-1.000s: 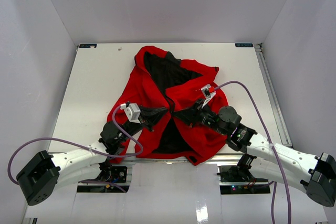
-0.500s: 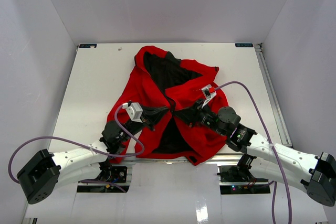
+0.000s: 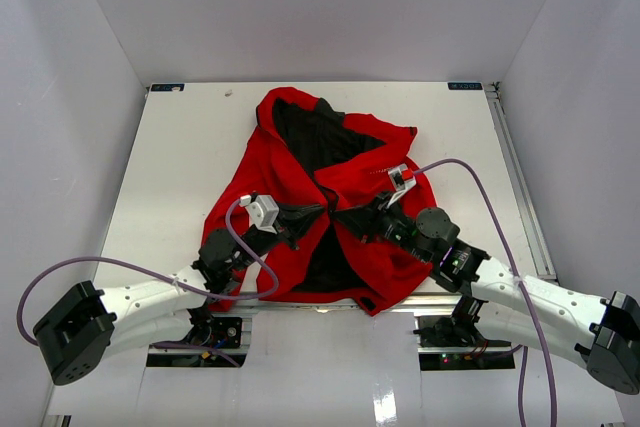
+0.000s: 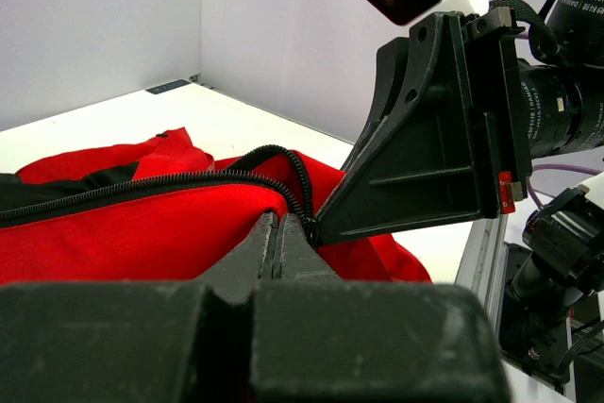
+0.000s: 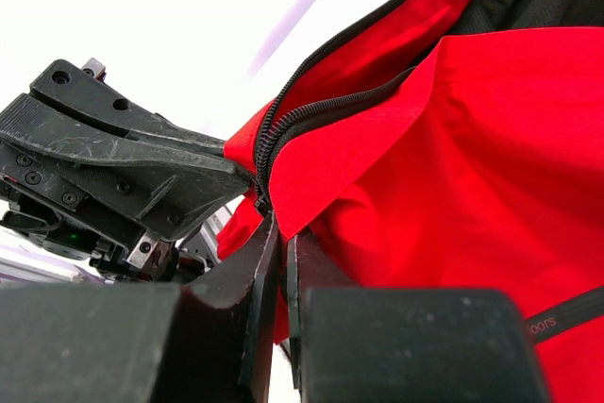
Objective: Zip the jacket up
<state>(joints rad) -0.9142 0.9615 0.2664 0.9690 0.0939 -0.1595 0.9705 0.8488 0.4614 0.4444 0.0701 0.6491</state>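
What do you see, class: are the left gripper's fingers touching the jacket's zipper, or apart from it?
Touching. In the left wrist view the fingers of the left gripper are shut on the jacket right at its zipper, no gap.

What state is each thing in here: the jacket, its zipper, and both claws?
jacket, spread out, front open.
zipper, unzipped, its two sides meeting only where the claws are.
left claw, shut on the jacket's zipper edge.
right claw, shut on the jacket's front edge.
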